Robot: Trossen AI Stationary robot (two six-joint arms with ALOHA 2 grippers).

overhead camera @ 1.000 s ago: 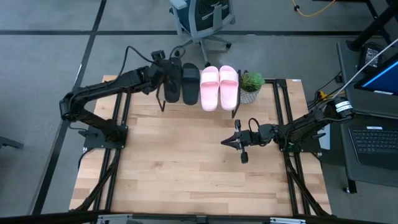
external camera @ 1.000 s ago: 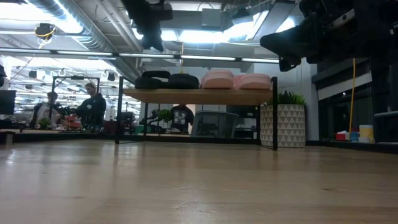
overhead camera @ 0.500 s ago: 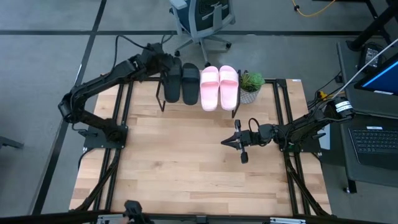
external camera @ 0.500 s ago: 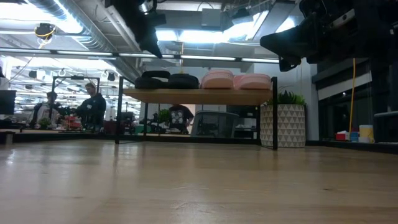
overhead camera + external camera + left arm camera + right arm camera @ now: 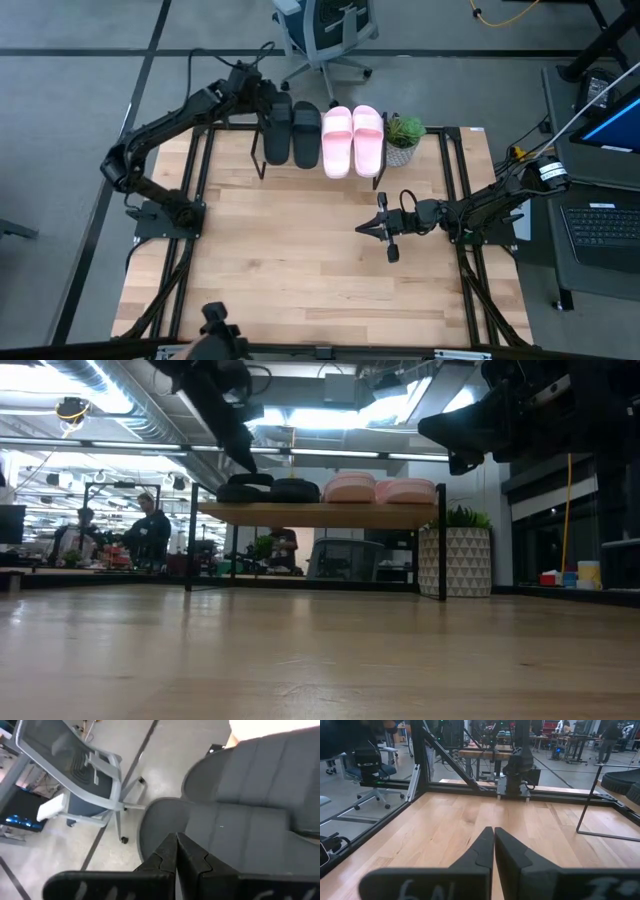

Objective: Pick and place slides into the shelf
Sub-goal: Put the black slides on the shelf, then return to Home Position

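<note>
Left tool is hovering w/ fingers pressed together, gripping nothing, just above the far end of the outer black slide. Next along, 2nd black slide, then two pale pink slides, all four sitting side by side on the shelf at the far edge of the worktop. Right tool is waiting over mid-worktop, fingers also clenched, empty.

Handling, as I'm judging it: slides are looking like light moulded foam, matte, smooth, slightly squashy; broad arched strap is prob. the best hold, or pinch the sole edge. Not fragile. Shelf is a pale wood plank on thin black metal legs, so a nudge could be shifting it.
</note>
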